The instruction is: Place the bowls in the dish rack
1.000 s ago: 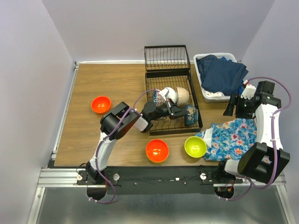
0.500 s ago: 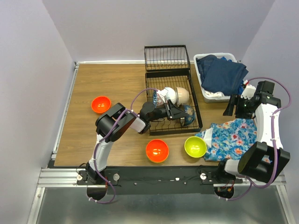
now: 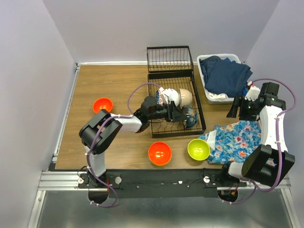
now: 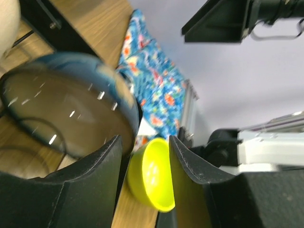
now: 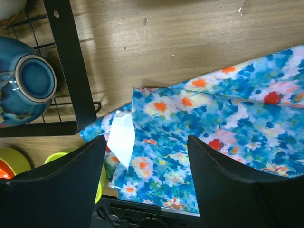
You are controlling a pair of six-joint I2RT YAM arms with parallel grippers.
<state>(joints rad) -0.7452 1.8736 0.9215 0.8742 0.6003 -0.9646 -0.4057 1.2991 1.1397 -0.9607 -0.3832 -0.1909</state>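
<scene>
Blue bowl [image 4: 61,109], outside parted left jaws

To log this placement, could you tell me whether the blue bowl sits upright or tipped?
Tipped: the blue bowl stands on edge in the dish rack, its foot ring facing sideways.

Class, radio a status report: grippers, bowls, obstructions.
Left gripper open beside blue bowl in dish rack. Right gripper open above floral cloth. Two orange bowls, lime bowl on table. No obstruction seen.

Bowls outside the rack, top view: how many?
3: left orange bowl far left, front orange bowl by the near edge, lime green bowl right of it. None looks hidden.
</scene>
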